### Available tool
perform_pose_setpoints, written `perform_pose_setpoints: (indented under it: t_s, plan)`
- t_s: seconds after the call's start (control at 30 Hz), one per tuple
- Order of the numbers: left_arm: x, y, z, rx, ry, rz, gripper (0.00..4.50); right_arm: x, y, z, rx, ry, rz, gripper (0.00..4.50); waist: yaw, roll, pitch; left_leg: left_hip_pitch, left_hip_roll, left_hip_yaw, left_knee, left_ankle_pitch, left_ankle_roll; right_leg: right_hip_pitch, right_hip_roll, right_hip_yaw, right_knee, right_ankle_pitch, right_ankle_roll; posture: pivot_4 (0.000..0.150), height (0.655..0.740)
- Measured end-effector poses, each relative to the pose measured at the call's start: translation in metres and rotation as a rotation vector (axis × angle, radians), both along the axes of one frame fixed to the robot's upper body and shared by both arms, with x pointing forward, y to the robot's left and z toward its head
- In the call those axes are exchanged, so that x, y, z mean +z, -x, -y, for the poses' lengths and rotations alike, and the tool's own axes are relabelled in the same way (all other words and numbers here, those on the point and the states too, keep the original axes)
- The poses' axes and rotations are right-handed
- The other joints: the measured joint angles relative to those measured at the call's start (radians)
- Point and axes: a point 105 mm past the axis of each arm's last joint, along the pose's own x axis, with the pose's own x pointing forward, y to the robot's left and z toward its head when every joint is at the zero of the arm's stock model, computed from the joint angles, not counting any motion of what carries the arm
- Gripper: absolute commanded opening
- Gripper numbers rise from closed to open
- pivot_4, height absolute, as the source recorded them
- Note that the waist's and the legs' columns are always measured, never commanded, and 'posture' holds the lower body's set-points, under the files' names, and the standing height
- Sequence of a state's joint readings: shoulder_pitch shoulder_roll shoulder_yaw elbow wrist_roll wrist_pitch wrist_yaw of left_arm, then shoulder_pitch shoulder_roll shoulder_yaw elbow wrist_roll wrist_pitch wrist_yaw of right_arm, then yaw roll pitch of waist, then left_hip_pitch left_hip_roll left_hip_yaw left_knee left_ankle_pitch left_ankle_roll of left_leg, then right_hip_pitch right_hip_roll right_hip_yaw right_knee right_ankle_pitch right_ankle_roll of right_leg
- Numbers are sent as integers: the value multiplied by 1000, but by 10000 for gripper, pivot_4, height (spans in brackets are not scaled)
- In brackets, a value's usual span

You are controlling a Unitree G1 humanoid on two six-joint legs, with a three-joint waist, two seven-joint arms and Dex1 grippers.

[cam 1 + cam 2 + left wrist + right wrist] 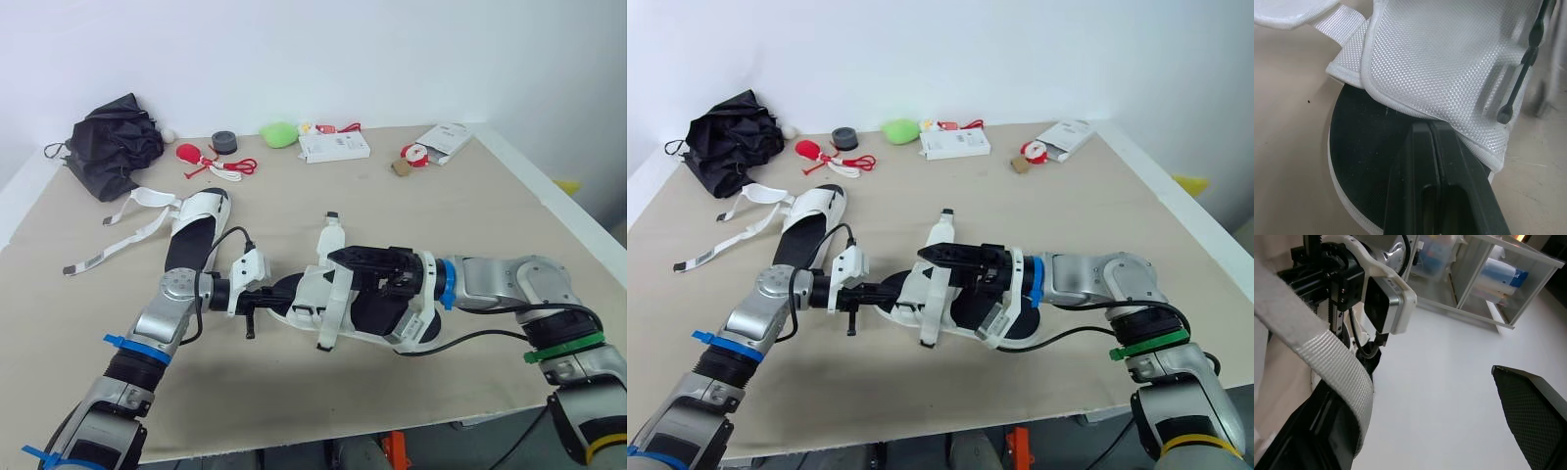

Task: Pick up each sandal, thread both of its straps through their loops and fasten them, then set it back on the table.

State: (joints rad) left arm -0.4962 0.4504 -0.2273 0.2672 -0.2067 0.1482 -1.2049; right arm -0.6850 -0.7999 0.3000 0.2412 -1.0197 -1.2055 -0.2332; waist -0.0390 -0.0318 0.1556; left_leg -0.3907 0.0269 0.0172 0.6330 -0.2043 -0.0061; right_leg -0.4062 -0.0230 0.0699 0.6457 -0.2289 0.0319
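Beige table (411,196), head views. At centre: black-soled sandal with white mesh upper (333,294), between both grippers, on or just above the surface; cannot tell which. At its 9 o'clock: left gripper (1429,126), fingers pressed together, tips against the black footbed right at the edge of the mesh upper; cannot tell whether any fabric is pinched. At its 3 o'clock: right gripper (1422,377), fingers (1528,421) spread wide, white webbing strap (1327,357) draped over one, the other bare. At 10 o'clock from centre, well apart: second black-and-white sandal (196,220), flat on the table, long white straps (127,230) loose, trailing toward 9 o'clock. Along the far edge, 10 to 1 o'clock: crumpled black bag (113,142), dark tape roll (224,143), green soft lump (279,133), flat white box (333,147), white packet (446,139).
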Motion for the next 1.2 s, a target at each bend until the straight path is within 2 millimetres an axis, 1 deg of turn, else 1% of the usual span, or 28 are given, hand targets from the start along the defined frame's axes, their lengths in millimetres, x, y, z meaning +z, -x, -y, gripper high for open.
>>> perform_pose_setpoints:
  t_s: [0.03, 0.07, 0.1, 0.13, 0.17, 0.23, 0.27, 0.37, 0.4, 0.43, 0.47, 0.53, 0.57, 0.6, 0.63, 0.67, 0.7, 0.73, 0.77, 0.8, 0.87, 0.9, 0.97, 1.07, 1.1, 1.13, 1.17, 1.2]
  plan:
    - [0, 0, 0, -1, 0, -1, 0, -1, -5, 7, -53, 19, -59, 44092, 0, -1, 0, 0, 0, 0, 0, 0, 0, 0, 0, 0, 0, 0, 0, 1500, 7400]
    - [-1, 1, 1, -4, 1, -3, 0, -3, -12, 21, -163, 48, -179, 44092, -1, -2, 1, 0, 1, -1, 0, 0, 0, 1, 0, 1, 0, 0, 0, 1500, 7400]
    - [-1, 1, 1, -5, 2, -4, 0, -5, -14, 28, -213, 67, -234, 44092, -2, -2, 1, 1, 1, -1, 0, 0, 1, 2, 0, 2, 0, -1, 1, 1500, 7400]
    - [0, 1, 1, -8, 3, -4, 0, -10, -14, 42, -293, 106, -347, 44092, -2, -2, 1, 1, 1, -1, 0, -1, 1, 2, 0, 2, 0, -1, 2, 1500, 7400]
    - [0, 1, 0, -7, 3, -5, 0, -13, -12, 46, -319, 118, -397, 44092, -2, -1, 1, 1, 1, -1, 0, -1, 2, 3, 0, 2, 0, -1, 2, 1500, 7400]
    - [0, 1, -1, -3, 4, -7, 0, -20, -2, 52, -393, 138, -622, 44092, -3, 0, 0, 2, 2, -2, 0, -2, 3, 3, 0, 2, 0, -1, 2, 1500, 7400]
    - [-1, 0, -2, 2, 3, -11, 0, -19, 0, 52, -410, 130, -689, 44092, -2, 0, 0, 2, 2, -3, 0, -2, 3, 3, 0, 2, 0, -1, 2, 1500, 7400]
    - [-2, 0, -2, 7, 5, -13, 0, -15, 1, 54, -433, 114, -763, 44092, -2, 0, 1, 2, 2, -3, 0, -2, 3, 2, -1, 2, 0, -1, 2, 1500, 7400]
    - [-2, 1, 2, 3, 12, -15, 0, -3, 11, 66, -503, -2, -1111, 44092, 2, 2, 2, 0, 2, -3, 0, -2, 3, 1, -2, 1, 0, -1, 2, 1500, 7400]
    - [-2, 2, 0, 4, 17, -17, 0, 12, 22, 68, -493, -50, -1313, 44092, 5, 4, 2, 1, 2, -2, -1, -2, 3, 2, -3, 1, 0, -2, 3, 1500, 7400]
    - [-3, 3, -2, 3, 13, -21, 0, 28, 34, 63, -433, -79, -1447, 44092, 4, 3, -1, 3, 4, -2, -1, -4, 1, 3, -3, 0, -1, -5, 1, 1500, 7400]
    - [-4, 4, -1, 3, 14, -25, 0, 32, 50, 54, -361, -63, -1571, 44092, 5, 2, -2, 3, 4, -4, -1, -4, 0, 3, -4, -1, -1, -7, 1, 1500, 7400]
    - [-4, 4, 3, -1, 19, -24, 0, 19, 70, 51, -329, 12, -1724, 44092, 7, 0, -2, 2, 5, -6, -1, -5, 0, 0, -7, -3, -2, -8, 0, 1500, 7400]
    - [-4, 4, 3, -1, 22, -25, 0, 10, 80, 51, -330, 63, -1796, 44092, 9, 0, -2, 2, 4, -8, -2, -5, -1, -1, -8, -4, -3, -9, 0, 1500, 7400]
    - [-4, 5, 3, -3, 28, -26, 0, -12, 101, 50, -327, 164, -1967, 44092, 12, 0, -2, 2, 5, -8, -2, -6, -2, -1, -9, -6, -3, -10, 0, 1500, 7400]
    - [-4, 5, 2, -4, 28, -27, 0, -15, 104, 50, -331, 177, -1999, 44092, 13, 2, -3, 1, 5, -7, -2, -7, -4, -1, -12, -9, -4, -10, -1, 1500, 7400]
    - [-5, 6, 3, -7, 27, -29, 0, -24, 105, 51, -364, 173, -2066, 44092, 13, 3, -3, 1, 3, -4, -2, -7, -4, 0, -16, -12, -4, -11, 0, 1500, 7400]
    - [-5, 6, 3, -8, 27, -30, 0, -43, 107, 49, -419, 170, -2143, 44092, 13, 2, -3, 1, 3, -5, -2, -7, -4, -1, -16, -14, -4, -11, 1, 1500, 7400]
    - [-4, 6, 4, -8, 27, -29, 0, -47, 108, 49, -427, 174, -2157, 44092, 14, 2, -3, 1, 3, -5, -2, -7, -4, -1, -16, -14, -4, -11, 1, 1500, 7400]
    - [-4, 6, 4, -9, 29, -29, 0, -56, 111, 48, -449, 189, -2187, 44092, 14, 2, -3, 0, 2, -5, -2, -7, -4, -1, -16, -15, -4, -11, 1, 1500, 7400]
    - [-4, 6, 4, -9, 29, -28, 0, -64, 111, 46, -466, 195, -2197, 44092, 14, 2, -3, 0, 2, -5, -2, -7, -4, -1, -15, -15, -4, -11, 1, 1500, 7400]
    - [-4, 6, 4, -11, 29, -25, 0, -78, 113, 40, -474, 207, -2217, 44092, 15, 2, -3, -1, 2, -7, -2, -7, -4, -2, -13, -17, -4, -11, 1, 1500, 7400]
    - [-4, 7, 4, -10, 29, -25, 0, -83, 110, 39, -506, 207, -2202, 44092, 15, 3, -3, -2, 2, -6, -2, -7, -5, -1, -12, -17, -4, -11, 1, 1500, 7400]
    - [-4, 7, 4, -6, 29, -26, 0, -88, 98, 39, -555, 179, -2161, 44092, 15, 2, -3, -2, 2, -6, -1, -7, -5, -1, -12, -17, -4, -11, 1, 1500, 7400]
    - [-3, 7, 3, 2, 27, -25, 0, -93, 86, 41, -573, 152, -2141, 44092, 15, -1, -1, -1, 2, -7, -1, -7, -5, -1, -10, -18, -5, -11, 1, 1500, 7400]
    - [-3, 7, 3, 11, 27, -26, 0, -94, 67, 48, -612, 116, -2112, 44092, 15, -1, -1, -1, 3, -8, 0, -7, -5, -1, -11, -18, -5, -11, 1, 1500, 7400]
    - [-3, 7, 3, 12, 27, -27, 0, -94, 65, 48, -616, 112, -2106, 44092, 15, -1, -1, -1, 2, -8, 0, -7, -5, -1, -11, -18, -5, -11, 1, 1500, 7400]
    - [-2, 8, 3, 14, 27, -32, 0, -93, 54, 53, -643, 93, -2076, 44092, 16, -2, -1, -1, 2, -9, 0, -7, -4, -1, -11, -18, -5, -11, 1, 1500, 7400]
